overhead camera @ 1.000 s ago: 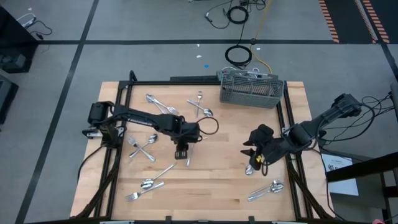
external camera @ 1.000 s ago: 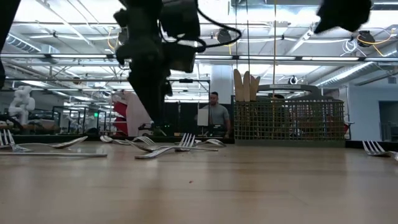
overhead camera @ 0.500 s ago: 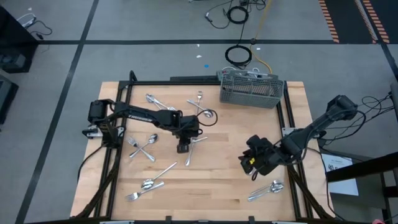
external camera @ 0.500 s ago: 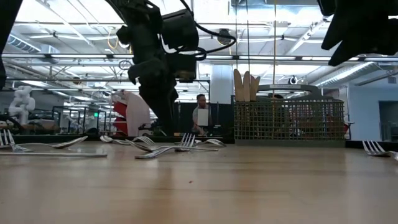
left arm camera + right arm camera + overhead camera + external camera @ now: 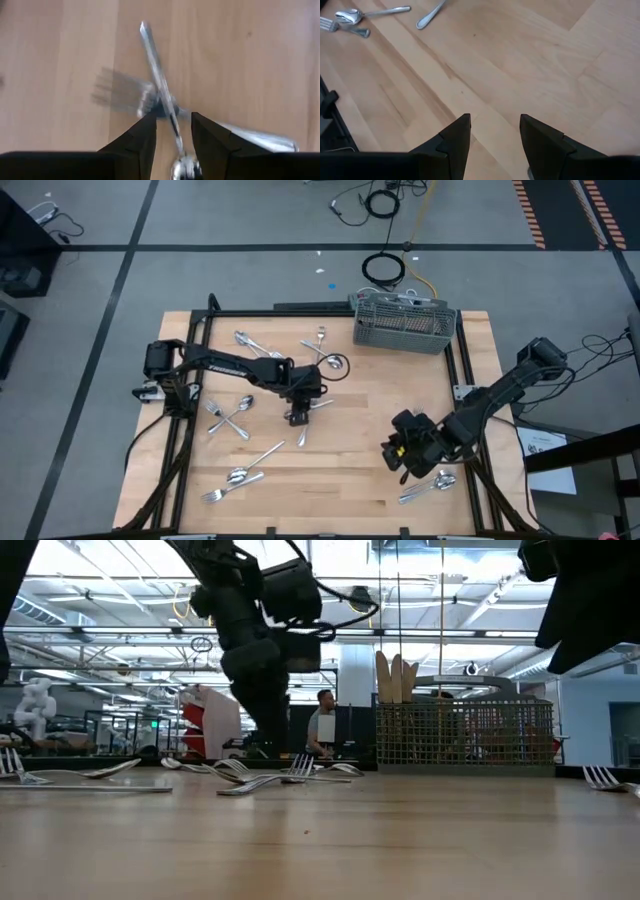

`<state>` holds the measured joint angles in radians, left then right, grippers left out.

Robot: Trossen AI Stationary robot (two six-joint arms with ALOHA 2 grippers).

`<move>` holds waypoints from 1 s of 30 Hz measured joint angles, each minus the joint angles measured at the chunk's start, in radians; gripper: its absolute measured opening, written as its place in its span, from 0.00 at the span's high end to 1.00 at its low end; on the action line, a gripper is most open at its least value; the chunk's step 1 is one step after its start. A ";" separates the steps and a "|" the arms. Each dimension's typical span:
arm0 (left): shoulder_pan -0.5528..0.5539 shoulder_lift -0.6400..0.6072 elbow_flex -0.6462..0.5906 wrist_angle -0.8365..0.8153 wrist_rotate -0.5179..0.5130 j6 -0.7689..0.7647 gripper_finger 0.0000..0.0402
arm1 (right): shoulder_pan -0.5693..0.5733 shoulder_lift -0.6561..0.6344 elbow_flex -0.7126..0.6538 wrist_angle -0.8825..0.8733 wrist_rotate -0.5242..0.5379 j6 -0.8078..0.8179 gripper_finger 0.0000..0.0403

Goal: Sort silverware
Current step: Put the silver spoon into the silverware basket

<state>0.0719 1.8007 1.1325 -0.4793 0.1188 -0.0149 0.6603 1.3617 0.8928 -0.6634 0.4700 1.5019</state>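
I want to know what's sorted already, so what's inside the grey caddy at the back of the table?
In the low view, three pale upright handles stick up above the grey caddy at its left end. The mesh hides their lower ends, so their kind is unclear. From above, the other compartments cannot be made out.

The high camera looked straight down on the whole wooden surface and the floor around it; the low camera sat at surface height, facing level across to the grey caddy and the room behind; each wrist camera looked closely down past its own claw at the wood, the left at a crossed fork and spoon; high and low views shared the caddy.
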 joint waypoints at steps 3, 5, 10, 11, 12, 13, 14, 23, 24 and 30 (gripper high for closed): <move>0.000 0.007 -0.015 0.006 -0.016 -0.030 0.68 | 0.016 0.000 0.000 -0.006 0.000 -0.009 0.60; 0.000 0.007 -0.029 -0.004 -0.017 -0.035 0.68 | 0.028 0.000 0.000 -0.008 0.000 -0.028 0.60; 0.000 0.008 -0.058 0.016 -0.022 -0.154 0.68 | 0.049 0.000 0.000 -0.031 -0.001 -0.051 0.60; 0.000 0.008 -0.058 0.023 -0.025 -0.194 0.68 | 0.052 0.000 0.000 -0.039 -0.001 -0.051 0.60; 0.000 0.007 -0.058 0.029 -0.029 -0.237 0.68 | 0.055 0.000 0.000 -0.042 0.000 -0.052 0.60; 0.000 0.004 -0.058 0.033 -0.034 -0.285 0.68 | 0.057 0.000 0.000 -0.047 0.000 -0.052 0.60; 0.000 0.004 -0.056 0.034 -0.038 -0.338 0.68 | 0.059 0.000 0.000 -0.056 -0.001 -0.056 0.60; 0.000 0.003 -0.048 0.040 -0.056 -1.059 0.68 | 0.062 0.000 0.000 -0.057 -0.001 -0.129 0.60; 0.000 0.003 -0.048 0.042 -0.068 -1.133 0.68 | 0.062 0.000 0.000 -0.056 0.000 -0.136 0.60; -0.011 0.003 -0.048 0.040 -0.145 -1.711 0.68 | 0.062 0.000 0.000 -0.058 -0.001 -0.160 0.60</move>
<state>0.0614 1.8036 1.0840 -0.4389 -0.0262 -1.7257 0.7219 1.3621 0.8932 -0.7216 0.4694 1.3418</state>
